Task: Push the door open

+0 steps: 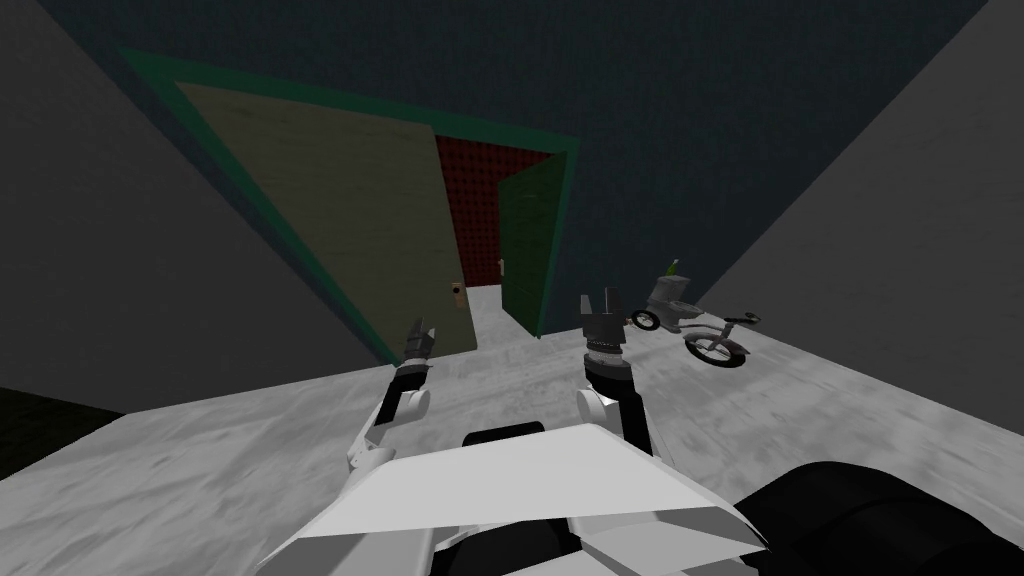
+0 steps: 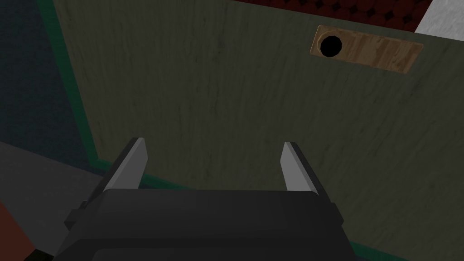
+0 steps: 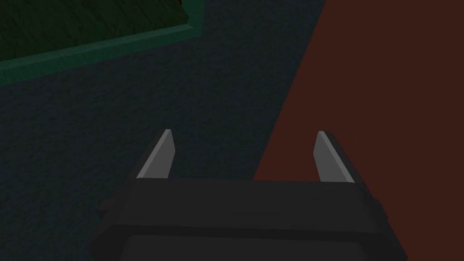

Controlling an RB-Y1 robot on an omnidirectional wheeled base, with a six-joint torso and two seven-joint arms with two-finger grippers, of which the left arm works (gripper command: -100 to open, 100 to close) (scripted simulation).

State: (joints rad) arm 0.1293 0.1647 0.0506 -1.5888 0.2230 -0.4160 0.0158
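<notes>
Dark blue wall [image 1: 700, 100] ahead, with a green door frame [image 1: 325, 285] set in it. The door [image 1: 350, 200], an olive panel, fills the frame's left part, close to me. To its right is a gap onto red wall, then a green leaf [image 1: 530, 250] standing ajar. Grey floor [image 1: 250, 450]; a toy motorbike [image 1: 690, 315] lies far right.

Left gripper [image 2: 213, 152] faces the olive panel with its blades spread, holding nothing. Right gripper [image 3: 244, 138] is likewise released and empty, aimed at the blue wall right of the frame.

Risks, as I judge them:
- A spread blade tip could snag the brown plate [image 2: 367, 50] or its black knob.
- A push low and left, toward the frame, may give poor leverage or jam on the trim.

Unclear:
- Whether the blades touch the panel.
- Hinges, not made out.
- A round knob on the plate.
- A reddish-brown plane beside the right gripper, unidentified.
</notes>
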